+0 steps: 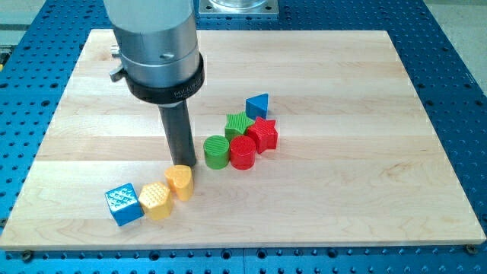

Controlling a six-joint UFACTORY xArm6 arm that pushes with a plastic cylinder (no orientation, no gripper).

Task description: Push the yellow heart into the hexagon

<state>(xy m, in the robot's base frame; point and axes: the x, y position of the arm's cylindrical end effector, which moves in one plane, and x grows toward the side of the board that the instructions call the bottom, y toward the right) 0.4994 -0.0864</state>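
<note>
The yellow heart (180, 181) lies at the board's lower left, touching the yellow hexagon (155, 200) on its left. A blue cube (124, 205) sits against the hexagon's left side. My tip (183, 163) stands just above the heart's top edge, at or very near touching it.
A cluster sits to the right of the tip: green cylinder (217, 151), red cylinder (243, 152), red star (263, 135), a green block (240, 123) and blue triangle (258, 105). The wooden board (365, 190) lies on a blue perforated table.
</note>
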